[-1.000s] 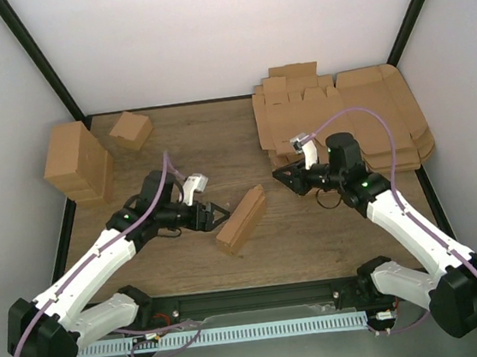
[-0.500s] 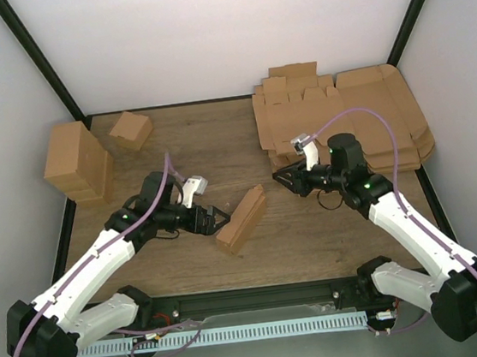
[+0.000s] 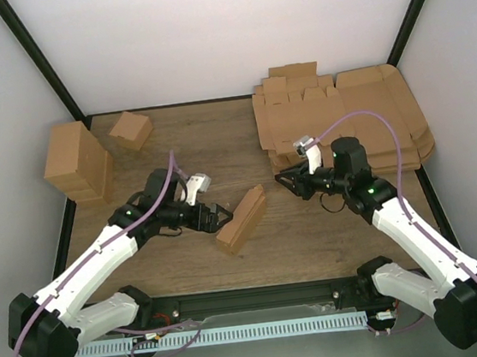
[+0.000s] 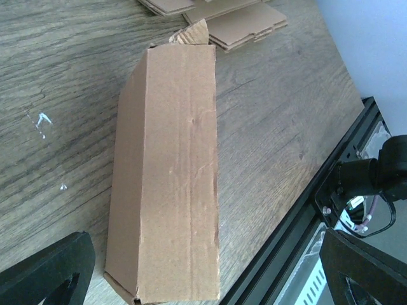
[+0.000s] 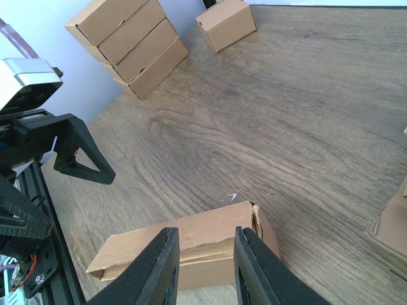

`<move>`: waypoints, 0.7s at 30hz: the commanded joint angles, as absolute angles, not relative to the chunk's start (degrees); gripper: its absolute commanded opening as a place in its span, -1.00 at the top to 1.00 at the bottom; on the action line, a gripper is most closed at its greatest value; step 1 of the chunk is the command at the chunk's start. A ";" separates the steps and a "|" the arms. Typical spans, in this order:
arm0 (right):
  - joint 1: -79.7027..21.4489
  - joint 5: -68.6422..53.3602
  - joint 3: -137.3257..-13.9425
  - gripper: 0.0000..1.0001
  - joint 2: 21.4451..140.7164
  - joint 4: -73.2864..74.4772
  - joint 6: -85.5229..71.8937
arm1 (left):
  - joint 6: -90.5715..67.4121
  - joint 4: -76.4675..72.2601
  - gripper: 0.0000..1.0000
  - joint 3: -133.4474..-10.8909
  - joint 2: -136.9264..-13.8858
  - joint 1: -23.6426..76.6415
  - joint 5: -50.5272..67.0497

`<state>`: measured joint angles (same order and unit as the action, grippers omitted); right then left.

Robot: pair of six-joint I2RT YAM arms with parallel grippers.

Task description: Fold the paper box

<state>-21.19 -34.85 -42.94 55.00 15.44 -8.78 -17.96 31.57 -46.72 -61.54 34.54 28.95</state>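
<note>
The paper box (image 3: 241, 219) is a long brown carton lying flat on the wooden table near the middle, with a torn flap at its far end. My left gripper (image 3: 218, 217) is open at the carton's left side. In the left wrist view the paper box (image 4: 168, 171) runs up between the wide-spread fingers (image 4: 48, 273), which do not touch it. My right gripper (image 3: 284, 182) hovers just past the carton's far right end. Its fingers (image 5: 159, 267) stand a small gap apart with nothing between them, and the paper box (image 5: 127, 251) lies beyond them.
A pile of large flat cardboard sheets (image 3: 344, 119) lies at the back right. A tall cardboard block (image 3: 77, 162) and a small folded carton (image 3: 130, 130) stand at the back left. The black frame rail (image 4: 305, 210) runs along the table's near edge.
My left gripper's jaws have spread to full width beside the carton. The right gripper's jaws have parted a little. The carton has not moved.
</note>
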 commanded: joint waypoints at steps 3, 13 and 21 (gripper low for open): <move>-21.05 -35.61 -44.31 0.46 56.77 13.45 -6.95 | -17.78 30.71 -1.00 -48.17 -63.61 37.26 27.09; -21.14 -35.51 -44.31 0.42 63.37 14.71 -4.90 | -16.50 32.03 -1.00 -51.53 -68.94 43.49 18.12; -25.87 -31.19 -43.28 0.39 71.30 8.51 -2.06 | -16.95 30.36 -0.92 -52.29 -72.40 44.53 17.27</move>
<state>-24.10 -34.06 -42.87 67.96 12.34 -5.26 -17.65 31.51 -50.52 -71.11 43.92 18.92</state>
